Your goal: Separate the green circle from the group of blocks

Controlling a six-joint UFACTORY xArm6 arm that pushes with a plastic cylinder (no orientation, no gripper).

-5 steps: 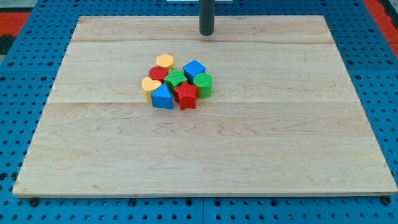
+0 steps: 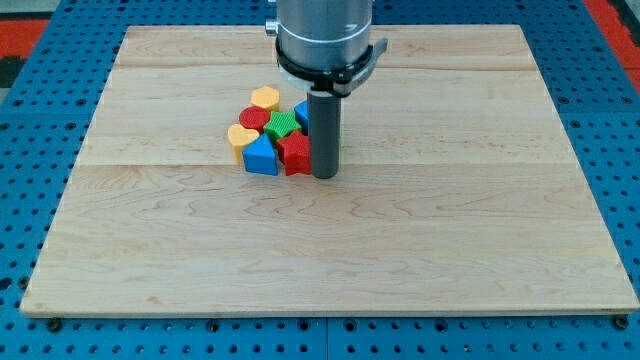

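Note:
A tight group of blocks sits left of the board's middle. It holds a yellow hexagon [image 2: 265,97], a red circle [image 2: 253,118], a green star-like block [image 2: 282,124], a yellow heart [image 2: 241,136], a blue block [image 2: 260,156] and a red star [image 2: 295,152]. A blue cube [image 2: 301,112] is partly hidden. My tip [image 2: 324,176] stands at the group's right side, right beside the red star. The rod covers the green circle almost fully; only a thin green sliver [image 2: 339,138] shows at the rod's right edge.
The blocks lie on a pale wooden board [image 2: 450,220]. A blue pegboard surface [image 2: 30,150] surrounds it on all sides. The arm's grey metal flange [image 2: 325,40] hangs over the view's top centre.
The rod has moved from the top of the board down toward the view's bottom. It now stands over the green circle at the group's right side. The red star has shifted slightly left; the other visible blocks have not visibly shifted.

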